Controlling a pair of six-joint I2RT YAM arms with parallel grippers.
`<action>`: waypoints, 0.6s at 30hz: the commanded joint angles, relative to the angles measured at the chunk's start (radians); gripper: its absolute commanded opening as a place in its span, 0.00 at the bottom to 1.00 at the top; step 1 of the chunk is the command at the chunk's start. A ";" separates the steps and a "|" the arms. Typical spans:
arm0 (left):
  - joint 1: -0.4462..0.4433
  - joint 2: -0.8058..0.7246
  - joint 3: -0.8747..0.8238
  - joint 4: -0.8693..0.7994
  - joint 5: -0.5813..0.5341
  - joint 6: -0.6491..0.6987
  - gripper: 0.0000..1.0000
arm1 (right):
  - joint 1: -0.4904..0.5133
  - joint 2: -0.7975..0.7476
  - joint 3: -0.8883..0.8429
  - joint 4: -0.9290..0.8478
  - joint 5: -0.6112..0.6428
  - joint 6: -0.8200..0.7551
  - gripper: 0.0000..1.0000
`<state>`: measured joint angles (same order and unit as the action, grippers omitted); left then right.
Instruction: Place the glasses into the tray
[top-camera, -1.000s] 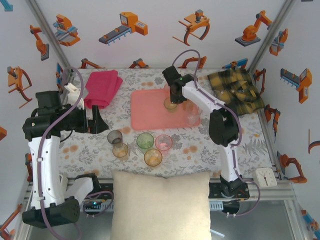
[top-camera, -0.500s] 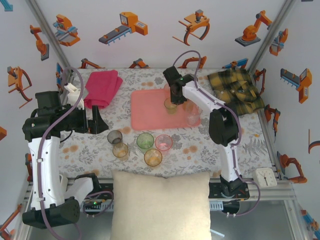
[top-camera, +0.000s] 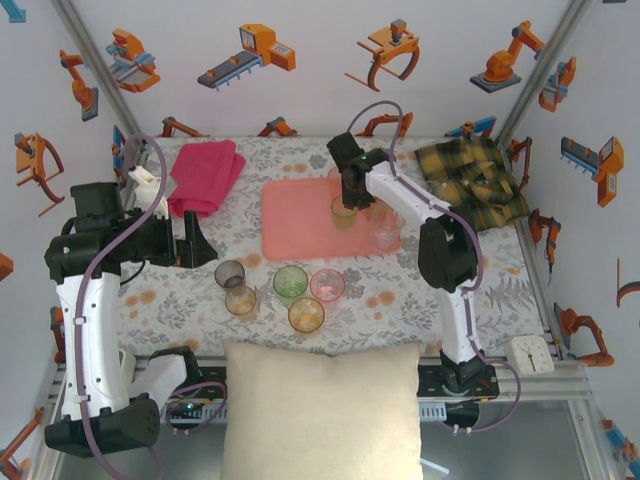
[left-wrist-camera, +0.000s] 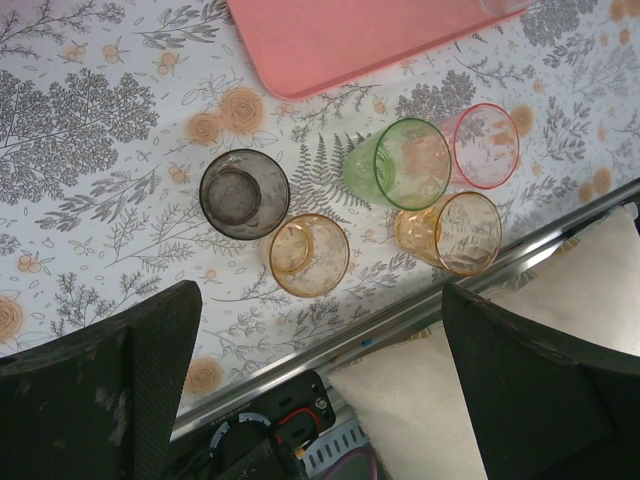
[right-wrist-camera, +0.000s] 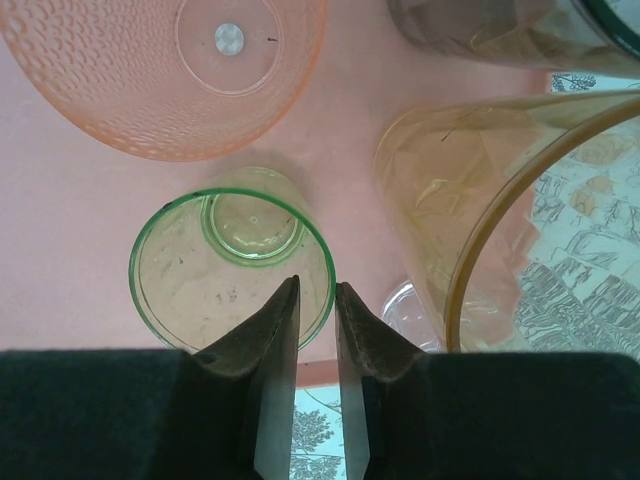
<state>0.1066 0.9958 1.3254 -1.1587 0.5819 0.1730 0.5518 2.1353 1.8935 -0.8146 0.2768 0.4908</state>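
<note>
Step in hand: the right gripper (right-wrist-camera: 317, 290) looks to be letting go of the green glass (right-wrist-camera: 230, 270), which stands upright on the tray (right-wrist-camera: 60, 220).
Right gripper state: the jaws are a narrow way apart and straddle the near rim of the green glass, one finger inside and one outside. The gap looks wider than the glass wall, so I judge the hold slack, though a light touch on one side cannot be ruled out.
Left gripper (left-wrist-camera: 318, 325) state: the jaws are spread wide with nothing between them, hanging above the surface (left-wrist-camera: 90, 120).
Doing it well: part the jaws a little more, then rise straight up so the inner finger does not catch the rim and tip the glass. Keep off the tall amber glass (right-wrist-camera: 480, 200) just to the right and the dimpled pink glass (right-wrist-camera: 180, 70) just beyond.
Waiting glasses: grey glass (left-wrist-camera: 243, 194), small amber glass (left-wrist-camera: 309, 255), second green glass (left-wrist-camera: 400, 163), pink glass (left-wrist-camera: 485, 145) and wide amber glass (left-wrist-camera: 455, 232) cluster on the surface near the tray's edge.
Right wrist view adds: where the fingers sit on the rim and how tightly the neighbours crowd.
Left wrist view adds: each waiting glass upright, mouth up.
Top view adds: the whole layout, arms well apart, though the arm there covers part of the tray.
</note>
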 joint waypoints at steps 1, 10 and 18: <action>0.007 -0.011 0.000 0.008 0.030 -0.007 0.97 | -0.004 -0.029 0.023 -0.019 -0.008 0.021 0.25; 0.007 -0.017 0.002 0.007 0.029 -0.007 0.97 | 0.003 -0.073 0.025 -0.025 -0.014 0.022 0.26; 0.008 -0.024 0.000 0.008 0.030 -0.009 0.97 | 0.020 -0.110 0.051 -0.060 -0.019 0.011 0.26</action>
<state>0.1066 0.9874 1.3254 -1.1587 0.5850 0.1730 0.5594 2.0827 1.9068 -0.8383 0.2611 0.4984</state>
